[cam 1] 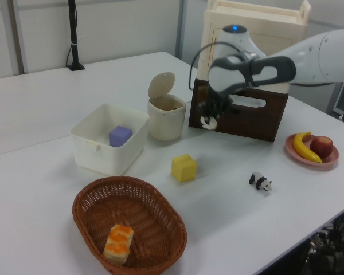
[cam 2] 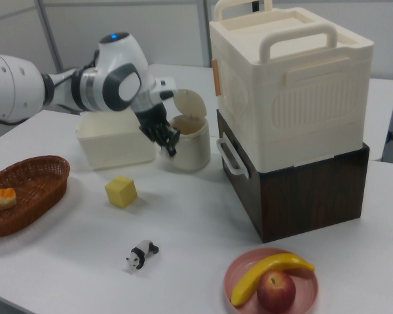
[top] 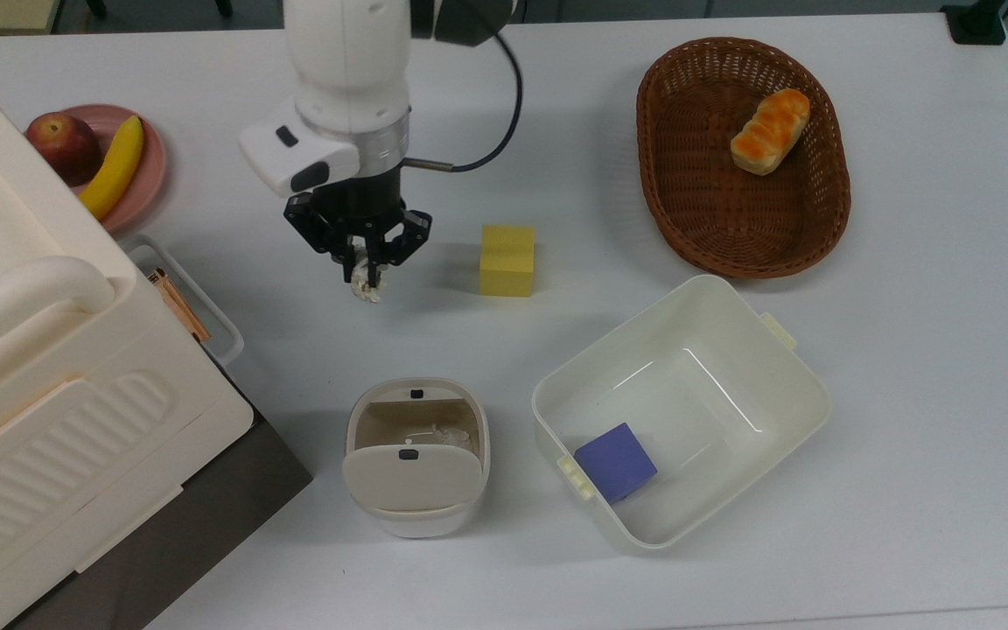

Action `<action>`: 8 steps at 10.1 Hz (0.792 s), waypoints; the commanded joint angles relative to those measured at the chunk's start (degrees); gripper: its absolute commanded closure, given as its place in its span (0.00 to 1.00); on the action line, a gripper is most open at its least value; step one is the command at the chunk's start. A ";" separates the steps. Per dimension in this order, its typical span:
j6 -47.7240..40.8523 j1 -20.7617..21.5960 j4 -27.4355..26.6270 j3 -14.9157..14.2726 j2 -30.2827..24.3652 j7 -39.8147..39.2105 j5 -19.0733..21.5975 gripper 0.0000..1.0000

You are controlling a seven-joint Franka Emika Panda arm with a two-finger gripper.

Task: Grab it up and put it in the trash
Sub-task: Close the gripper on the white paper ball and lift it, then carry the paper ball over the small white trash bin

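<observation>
Top view | end effector (top: pixel 366 262) clamps paper ball (top: pixel 367 286) | aloft | trash bin (top: pixel 416 398) lid open

Overhead view; two opposite side views share the table (top: pixel 906 394).

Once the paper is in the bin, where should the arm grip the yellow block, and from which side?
Grip the yellow block on two opposite flat side faces, coming straight down. It sits flat on the table with bare surface all around, so fingers should fit beside either pair. The gripper now holds the paper ball.
</observation>
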 commanded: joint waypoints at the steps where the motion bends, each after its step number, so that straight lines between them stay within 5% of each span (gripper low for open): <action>1: 3.90 0.41 4.74 1.15 0.61 0.63 0.21 1.00; 8: 23.08 1.03 13.52 0.89 11.93 0.81 -0.75 1.00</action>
